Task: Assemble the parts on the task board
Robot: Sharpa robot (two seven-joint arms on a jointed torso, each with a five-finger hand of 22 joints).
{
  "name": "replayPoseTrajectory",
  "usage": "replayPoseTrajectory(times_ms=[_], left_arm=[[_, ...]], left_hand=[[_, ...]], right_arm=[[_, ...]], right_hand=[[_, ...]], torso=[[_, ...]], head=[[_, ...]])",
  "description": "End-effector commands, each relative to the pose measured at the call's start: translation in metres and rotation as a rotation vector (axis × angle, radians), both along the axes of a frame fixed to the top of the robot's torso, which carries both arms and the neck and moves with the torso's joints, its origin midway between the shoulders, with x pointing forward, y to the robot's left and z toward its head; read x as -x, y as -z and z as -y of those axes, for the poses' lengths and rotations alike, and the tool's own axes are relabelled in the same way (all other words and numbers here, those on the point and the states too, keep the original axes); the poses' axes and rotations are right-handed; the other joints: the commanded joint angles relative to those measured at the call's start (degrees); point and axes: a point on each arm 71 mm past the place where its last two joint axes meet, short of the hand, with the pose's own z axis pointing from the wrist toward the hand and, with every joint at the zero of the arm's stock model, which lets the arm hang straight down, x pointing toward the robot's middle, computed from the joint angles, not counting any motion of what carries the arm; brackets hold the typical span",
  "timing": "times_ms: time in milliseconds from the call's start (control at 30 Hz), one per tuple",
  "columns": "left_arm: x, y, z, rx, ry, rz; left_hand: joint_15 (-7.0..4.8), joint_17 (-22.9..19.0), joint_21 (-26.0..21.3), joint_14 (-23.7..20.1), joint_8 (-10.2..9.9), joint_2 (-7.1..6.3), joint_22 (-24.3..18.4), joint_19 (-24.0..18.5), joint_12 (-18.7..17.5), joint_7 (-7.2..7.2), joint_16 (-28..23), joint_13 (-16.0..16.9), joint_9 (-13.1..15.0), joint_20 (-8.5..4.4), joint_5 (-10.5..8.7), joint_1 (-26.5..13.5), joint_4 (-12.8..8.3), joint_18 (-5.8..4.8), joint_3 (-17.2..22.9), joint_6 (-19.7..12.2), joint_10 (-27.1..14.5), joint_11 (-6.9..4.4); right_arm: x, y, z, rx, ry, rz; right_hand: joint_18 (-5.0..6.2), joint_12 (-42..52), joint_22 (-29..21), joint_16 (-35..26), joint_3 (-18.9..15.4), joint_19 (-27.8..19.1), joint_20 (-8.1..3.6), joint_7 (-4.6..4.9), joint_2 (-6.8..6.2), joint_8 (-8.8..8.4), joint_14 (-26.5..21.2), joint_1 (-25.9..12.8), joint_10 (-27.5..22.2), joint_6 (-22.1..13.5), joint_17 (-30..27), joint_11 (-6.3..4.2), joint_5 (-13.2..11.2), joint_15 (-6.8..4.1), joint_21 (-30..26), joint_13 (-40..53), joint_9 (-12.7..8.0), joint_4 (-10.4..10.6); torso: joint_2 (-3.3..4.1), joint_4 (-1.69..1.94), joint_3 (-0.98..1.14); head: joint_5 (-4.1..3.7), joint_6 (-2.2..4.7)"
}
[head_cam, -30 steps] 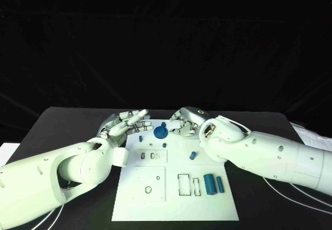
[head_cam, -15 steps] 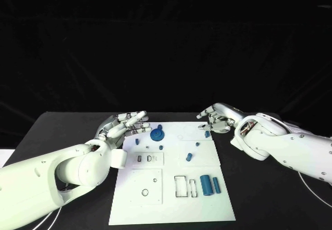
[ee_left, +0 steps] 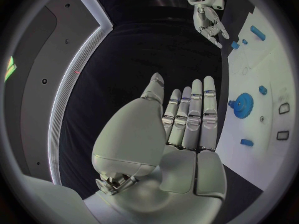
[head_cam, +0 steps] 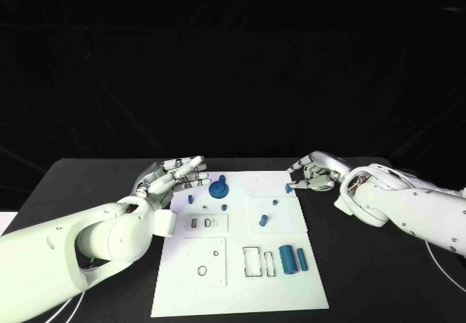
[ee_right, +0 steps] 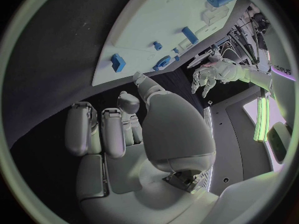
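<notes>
Head view: the left hand (head_cam: 178, 176) is held flat and empty beside the white board (head_cam: 243, 269), the right hand (head_cam: 316, 172) is curled empty off its far corner, and blue parts (head_cam: 288, 258) are spread over it.

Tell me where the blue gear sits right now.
In the head view the blue gear stands on the far-left part of the task board, just beside the left hand, which is not touching it.

Dim scene, dark backdrop, lit from above.
From my head camera the task board (head_cam: 243, 249) reads bright white against the black table (head_cam: 87, 182); the background is near black. Both wrist feeds bend straight edges strongly toward the rim, where I see glowing light strips.
</notes>
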Motion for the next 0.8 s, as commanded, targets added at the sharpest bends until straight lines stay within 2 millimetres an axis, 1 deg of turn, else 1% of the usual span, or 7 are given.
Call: replayPoseTrajectory(times_ms=[33, 167, 267, 500, 633, 733, 800], left_arm=[[0.0, -0.001, 0.002, 0.013, 0.019, 0.006], [0.0, -0.001, 0.002, 0.011, 0.017, 0.005], [0.0, -0.001, 0.002, 0.012, 0.018, 0.005], [0.0, -0.001, 0.003, 0.013, 0.021, 0.005], [0.0, -0.001, 0.003, 0.013, 0.02, 0.005], [0.0, -0.001, 0.004, 0.013, 0.021, 0.004], [0.0, -0.001, 0.004, 0.014, 0.021, 0.004]], left_hand=[[-0.05, 0.1, -0.3, -0.2, -0.1, 0.63, -0.1, -0.3, -0.2, 0.41, -0.2, 0.0, 0.0, 0.03, -0.04, 0.1, -0.4, 0.49, 0.0, 0.0, -0.1, 0.06], [-0.07, 0.1, -0.3, -0.1, -0.1, 0.67, -0.1, -0.3, -0.2, 0.39, -0.2, 0.0, 0.0, 0.03, -0.04, 0.2, -0.5, 0.51, 0.0, 0.0, -0.1, 0.04], [-0.07, 0.1, -0.3, -0.1, -0.1, 0.67, -0.1, -0.3, -0.2, 0.39, -0.2, 0.0, 0.0, 0.03, -0.04, 0.2, -0.5, 0.51, 0.0, 0.0, -0.1, 0.04], [-0.07, 0.1, -0.3, -0.1, -0.1, 0.67, -0.1, -0.3, -0.2, 0.39, -0.2, 0.0, 0.0, 0.03, -0.04, 0.2, -0.5, 0.51, 0.0, 0.0, -0.1, 0.04], [-0.07, 0.1, -0.3, -0.1, -0.1, 0.67, -0.1, -0.3, -0.2, 0.39, -0.2, 0.0, 0.0, 0.03, -0.04, 0.2, -0.5, 0.51, 0.0, 0.0, -0.1, 0.04], [-0.08, 0.1, -0.3, 0.0, -0.1, 0.72, -0.1, -0.3, -0.2, 0.4, -0.2, 0.0, 0.0, 0.03, -0.04, 0.2, -0.5, 0.52, 0.0, 0.0, -0.1, 0.04], [-0.08, 0.1, -0.3, 0.0, -0.1, 0.72, -0.1, -0.3, -0.2, 0.4, -0.2, 0.0, 0.0, 0.03, -0.04, 0.2, -0.5, 0.52, 0.0, 0.0, -0.1, 0.04]], right_arm=[[0.001, 0.005, -0.002, -0.003, -0.038, -0.029], [0.002, 0.007, -0.003, 0.003, -0.044, -0.038], [0.001, 0.009, -0.004, 0.01, -0.044, -0.043], [-0.001, 0.015, -0.001, 0.02, -0.032, -0.058], [-0.003, 0.019, -0.001, 0.024, -0.025, -0.067], [-0.005, 0.022, -0.002, 0.028, -0.025, -0.077], [-0.005, 0.023, -0.002, 0.032, -0.026, -0.085]], right_hand=[[-0.38, -0.4, -0.1, 0.0, -0.1, -0.1, 0.13, 0.14, -0.48, -0.23, 3.3, 0.2, -0.5, 0.1, -0.1, 0.05, -0.3, 0.13, 0.0, -0.2, -0.1, -0.3], [-0.39, -0.4, -0.1, 0.0, -0.2, -0.1, 0.14, 0.15, -0.47, -0.25, 3.3, 0.3, -0.5, 0.0, 0.0, 0.06, -0.6, 0.15, 0.1, -0.1, -0.1, -0.4], [-0.38, -0.5, -0.1, 0.0, -0.2, -0.1, 0.16, 0.16, -0.35, -0.26, 3.3, 0.4, -0.6, 0.0, 0.0, 0.05, -0.8, 0.15, 0.0, -0.2, -0.1, -0.5], [-0.38, -0.5, -0.1, 0.0, -0.2, -0.1, 0.17, 0.17, -0.17, -0.25, 3.3, 0.7, -0.6, -0.1, 0.0, 0.05, -0.9, 0.16, 0.0, -0.2, -0.1, -0.7], [-0.4, -0.4, 0.0, 0.1, 0.0, 0.0, 0.18, 0.18, 0.42, -0.15, 3.3, 1.1, -0.5, 0.1, 0.1, 0.05, -1.6, 0.16, 0.1, -0.1, -0.1, -0.9], [-0.4, -0.3, 0.0, 0.1, 0.1, 0.0, 0.18, 0.18, 0.59, -0.12, 3.3, 1.2, -0.4, 0.2, 0.1, 0.05, -1.8, 0.16, 0.1, 0.0, -0.1, -1.0], [-0.4, -0.2, 0.0, 0.1, 0.1, 0.0, 0.18, 0.18, 0.73, -0.07, 3.3, 1.3, -0.4, 0.3, 0.1, 0.04, -1.8, 0.16, 0.1, 0.1, 0.0, -1.1]], torso=[[0.03, 0.06, -0.12], [0.04, 0.03, -0.07], [-0.03, 0.02, -0.18], [-0.03, 0.16, -0.16], [-0.03, 0.03, -0.15], [-0.04, 0.05, -0.21], [-0.04, 0.08, -0.23]], head=[[-0.06, -0.18], [0.06, -0.24], [0.0, -0.35], [-0.12, -0.47], [0.04, -0.51], [-0.02, -0.69], [-0.11, -0.63]])
